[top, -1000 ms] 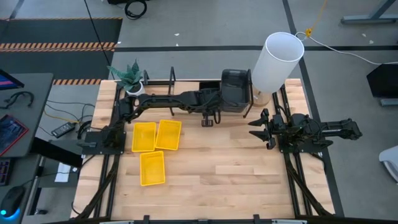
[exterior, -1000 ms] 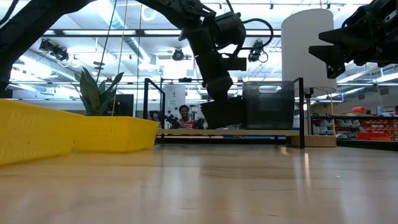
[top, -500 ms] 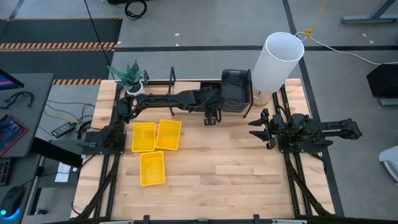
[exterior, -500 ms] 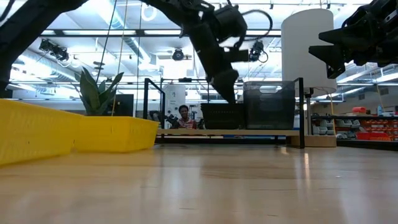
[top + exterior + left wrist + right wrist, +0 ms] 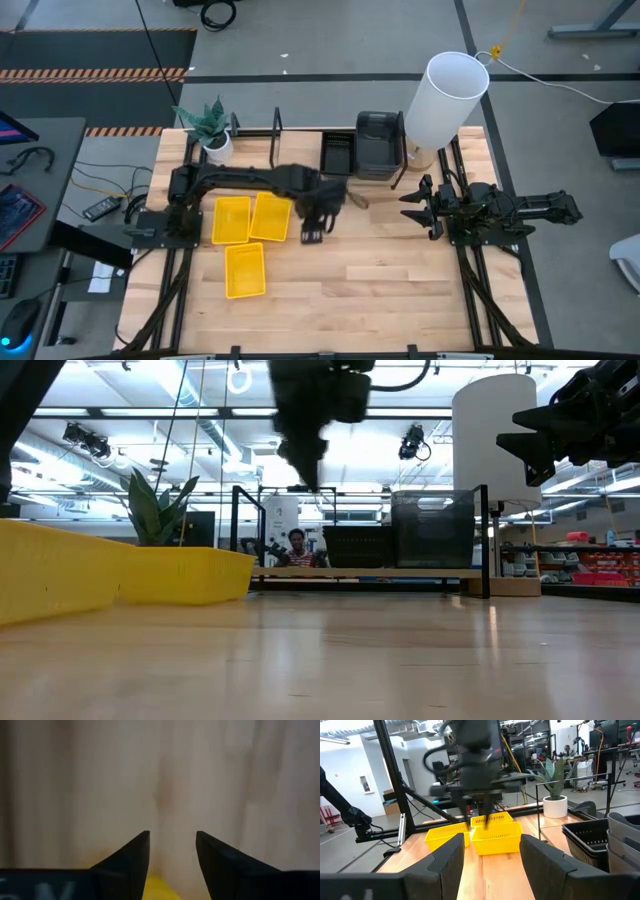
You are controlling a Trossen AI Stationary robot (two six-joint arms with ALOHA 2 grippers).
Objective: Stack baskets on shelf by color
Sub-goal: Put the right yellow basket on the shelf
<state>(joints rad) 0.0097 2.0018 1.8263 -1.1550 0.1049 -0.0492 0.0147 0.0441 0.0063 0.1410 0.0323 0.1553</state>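
Three yellow baskets [image 5: 270, 216] [image 5: 231, 220] [image 5: 245, 270] lie flat on the table's left half. On the shelf [image 5: 298, 131] at the far edge sit a small black basket [image 5: 337, 152] and, to its right, stacked dark grey baskets [image 5: 378, 143]. My left gripper [image 5: 311, 233] hangs open above the bare table, pointing down, just right of the right-hand yellow basket [image 5: 156, 889]. It holds nothing. My right gripper [image 5: 415, 204] waits open at the table's right, level and empty.
A tall white cylinder [image 5: 445, 98] stands at the shelf's right end. A potted plant [image 5: 208, 126] stands at the far left corner. Bare wood lies between the two arms and along the near edge. A person [image 5: 296, 547] sits in the room beyond the table.
My left gripper has let go of the black basket at the shelf and opened. It has risen and swung toward the near edge and left, toward the yellow baskets, tipping to point down. The black basket stays on the shelf beside the grey ones.
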